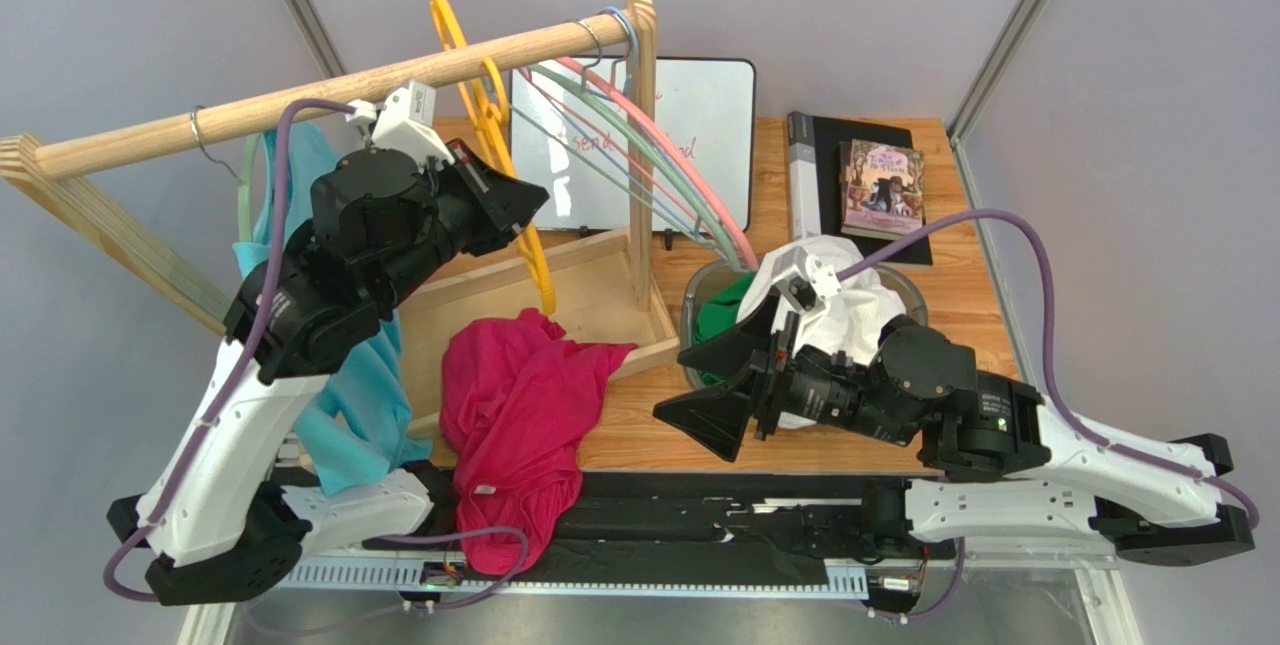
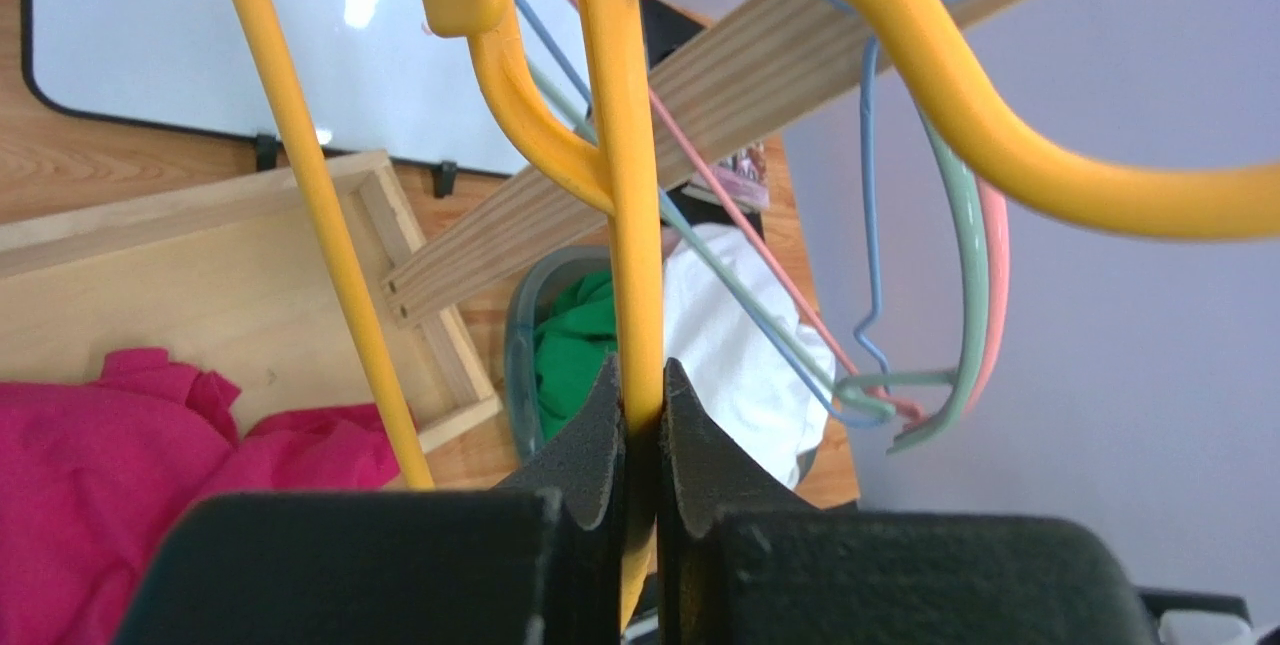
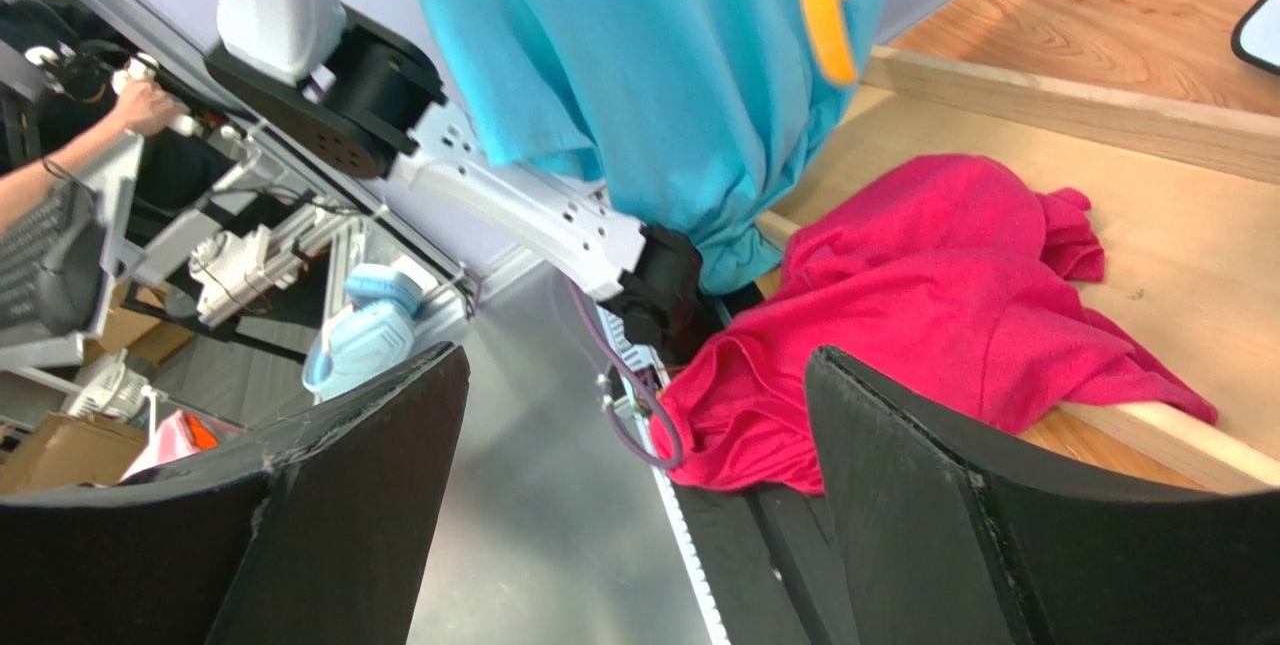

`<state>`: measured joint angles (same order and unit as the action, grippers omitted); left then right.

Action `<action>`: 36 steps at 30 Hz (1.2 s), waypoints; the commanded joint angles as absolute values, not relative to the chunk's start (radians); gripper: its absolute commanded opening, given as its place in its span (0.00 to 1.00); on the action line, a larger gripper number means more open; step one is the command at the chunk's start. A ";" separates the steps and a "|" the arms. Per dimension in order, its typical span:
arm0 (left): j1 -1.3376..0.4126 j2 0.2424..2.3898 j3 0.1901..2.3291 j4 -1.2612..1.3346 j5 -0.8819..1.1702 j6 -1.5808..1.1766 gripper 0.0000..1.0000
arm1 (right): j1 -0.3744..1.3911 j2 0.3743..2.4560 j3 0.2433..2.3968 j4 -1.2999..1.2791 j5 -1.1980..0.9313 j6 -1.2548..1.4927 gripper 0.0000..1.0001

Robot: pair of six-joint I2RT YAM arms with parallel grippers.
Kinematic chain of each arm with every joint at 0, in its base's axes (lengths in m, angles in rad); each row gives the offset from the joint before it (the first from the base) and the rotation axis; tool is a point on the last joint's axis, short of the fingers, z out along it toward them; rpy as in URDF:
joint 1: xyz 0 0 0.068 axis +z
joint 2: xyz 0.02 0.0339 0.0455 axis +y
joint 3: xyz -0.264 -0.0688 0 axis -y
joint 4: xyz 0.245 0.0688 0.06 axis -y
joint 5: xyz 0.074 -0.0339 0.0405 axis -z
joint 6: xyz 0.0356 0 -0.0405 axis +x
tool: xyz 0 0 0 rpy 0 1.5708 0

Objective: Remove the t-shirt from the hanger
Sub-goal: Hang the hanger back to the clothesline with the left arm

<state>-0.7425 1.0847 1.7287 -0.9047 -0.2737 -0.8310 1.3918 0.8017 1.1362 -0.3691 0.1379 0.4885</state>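
Note:
A yellow hanger (image 1: 489,98) (image 2: 616,150) hangs bare off the wooden rail (image 1: 331,87), tilted toward the table. My left gripper (image 1: 529,207) (image 2: 642,398) is shut on its upper bar. A magenta t-shirt (image 1: 519,405) (image 3: 962,300) lies crumpled off the hanger, draped over the wooden tray's corner and the table's front edge. My right gripper (image 1: 684,393) (image 3: 639,375) is open and holds nothing, just right of that shirt, pointing at it. A teal t-shirt (image 1: 353,390) (image 3: 631,60) hangs from the rail behind the left arm.
Pink, green and blue hangers (image 1: 676,165) hang at the rail's right end. A wooden tray (image 1: 601,270) sits under the rail. A bin (image 1: 694,297) holds green and white clothes beside the right arm. A whiteboard (image 1: 691,105) and a book (image 1: 882,188) lie at the back.

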 commanded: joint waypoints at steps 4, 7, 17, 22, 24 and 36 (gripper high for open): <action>-0.704 1.081 1.710 -0.723 -0.241 -0.890 0.00 | 1.417 0.671 0.982 -0.379 0.176 0.471 0.88; -0.701 1.075 1.710 -0.698 -0.256 -0.896 0.00 | 1.419 0.644 0.928 -0.376 0.187 0.489 0.88; -0.670 1.098 1.635 -0.647 -0.236 -0.922 0.00 | 1.439 0.647 0.850 -0.333 0.187 0.480 0.89; -0.626 1.072 1.548 -0.621 -0.196 -0.950 0.00 | 1.445 0.664 0.816 -0.316 0.209 0.469 0.89; -0.620 1.066 1.537 -0.618 -0.163 -0.940 0.00 | 1.443 0.673 0.802 -0.292 0.207 0.453 0.89; -0.578 1.112 1.657 -0.672 -0.144 -0.882 0.00 | 1.445 0.790 0.787 -0.175 0.215 0.452 0.90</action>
